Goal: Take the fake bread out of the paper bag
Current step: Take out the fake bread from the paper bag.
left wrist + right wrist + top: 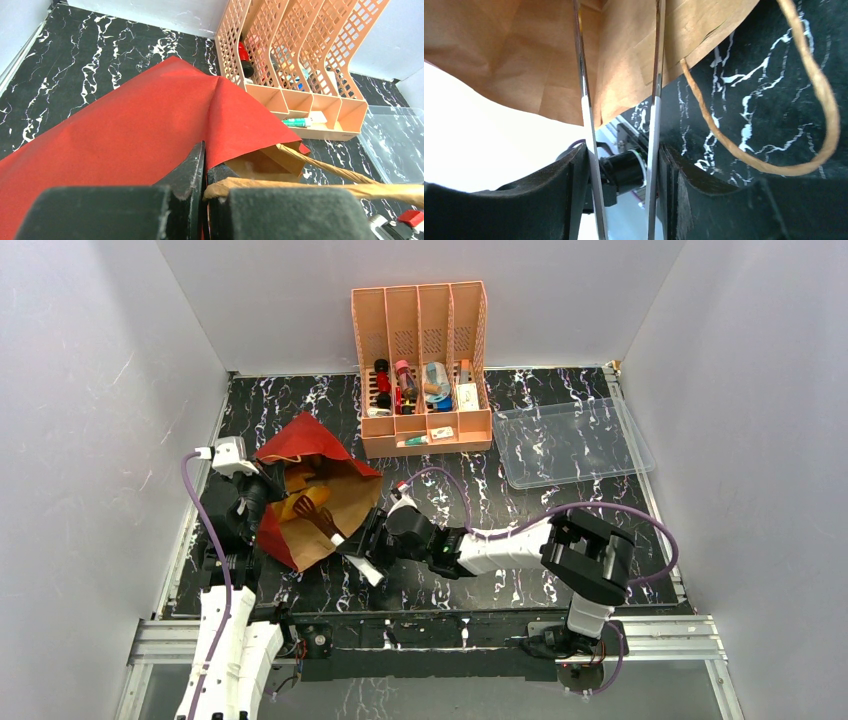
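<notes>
Black counter: left claw clamps the bag rim; right claw, half-closed on tongs, probes inside. Next, probably squeeze the bread just ahead.

The left arm and right arm are white tubular links between chunky black joint housings, each with a looping purple cable, and the left gripper's fingers are matte black.
</notes>
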{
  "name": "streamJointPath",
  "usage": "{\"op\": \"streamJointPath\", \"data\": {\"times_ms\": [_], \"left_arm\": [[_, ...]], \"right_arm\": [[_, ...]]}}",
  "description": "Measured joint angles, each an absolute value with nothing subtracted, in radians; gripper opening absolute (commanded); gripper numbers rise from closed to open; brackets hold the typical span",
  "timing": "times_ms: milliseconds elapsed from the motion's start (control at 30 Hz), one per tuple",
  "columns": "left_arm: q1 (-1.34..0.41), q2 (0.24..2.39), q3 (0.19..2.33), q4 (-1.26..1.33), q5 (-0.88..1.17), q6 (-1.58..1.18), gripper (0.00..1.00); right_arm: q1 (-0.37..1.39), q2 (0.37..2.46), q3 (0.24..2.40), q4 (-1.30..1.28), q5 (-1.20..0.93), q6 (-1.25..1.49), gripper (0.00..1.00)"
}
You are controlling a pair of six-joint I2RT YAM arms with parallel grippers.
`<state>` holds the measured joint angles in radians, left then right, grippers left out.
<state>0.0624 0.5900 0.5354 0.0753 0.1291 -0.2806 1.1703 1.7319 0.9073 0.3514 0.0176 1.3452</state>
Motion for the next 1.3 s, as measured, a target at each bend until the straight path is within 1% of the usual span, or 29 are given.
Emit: {"op": "streamJointPath", "data": {"times_ms": [167, 633, 1100, 1300], "left_arm": [[0.062, 0.581, 0.528, 0.076, 0.132, -0.28, 0.0], [0.062, 0.578, 0.523, 0.087, 0.135, -0.273, 0.0], [0.062, 0.575, 0.509, 0.118, 0.135, -0.273, 0.0], [0.062, 0.574, 0.503, 0.122, 0.137, -0.273, 0.0]], "right_arm": [[1.168, 1.743, 0.907, 0.375, -0.023, 1.405, 0.46], [1.155, 1.75, 0.907, 0.358, -0.019, 1.502, 0.44], [1.121, 1.92, 0.977, 0.455, -0.064, 1.524, 0.44], [1.107, 1.952, 1.002, 0.476, -0.087, 1.521, 0.45]]}}
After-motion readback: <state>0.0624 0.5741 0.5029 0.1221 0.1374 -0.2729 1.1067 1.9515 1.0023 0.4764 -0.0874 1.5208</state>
